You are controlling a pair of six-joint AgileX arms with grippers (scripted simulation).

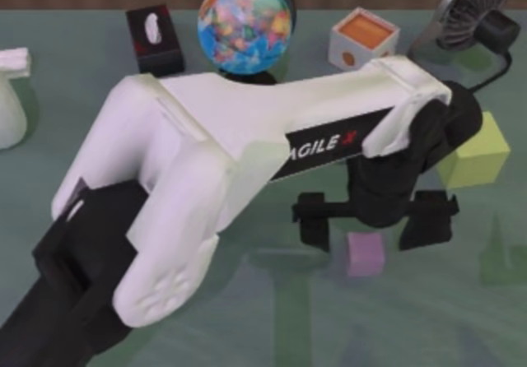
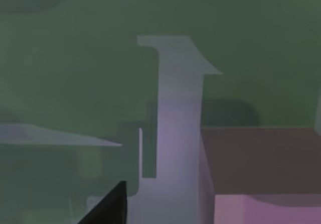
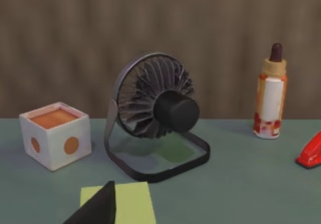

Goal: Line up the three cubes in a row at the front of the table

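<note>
Left gripper (image 1: 375, 223): reaches in from the left across the middle of the desk (image 1: 99, 71), hanging over the small pink cube (image 1: 365, 254). Jaws spread wide, one black finger to each side of the wrist, holding nothing. The pink cube lies just forward of the line between the fingers, toward the front edge, roughly centred between them. The left wrist view shows the pink cube (image 2: 266, 184) close below the camera, off to one side of the frame, with a dark fingertip at the edge; whether anything touches the cube cannot be told.

Pink cube: on the desk right of centre, toward the front. No long axis; faces look roughly square to the desk edges. Nearest arm: left.

Yellow-green cube (image 1: 475, 155): large, further back and to the right of the pink one, partly behind the left arm's black wrist. Also visible low in the right wrist view (image 3: 125, 201).

Light-blue cube: not visible in any view, possibly hidden under the arm.

Right gripper: out of the top view; only one dark fingertip shows in its own wrist view, so its jaw opening cannot be told.

Judgement: the coming move turns on bringing the open jaws slightly forward and down to straddle the pink cube.
</note>
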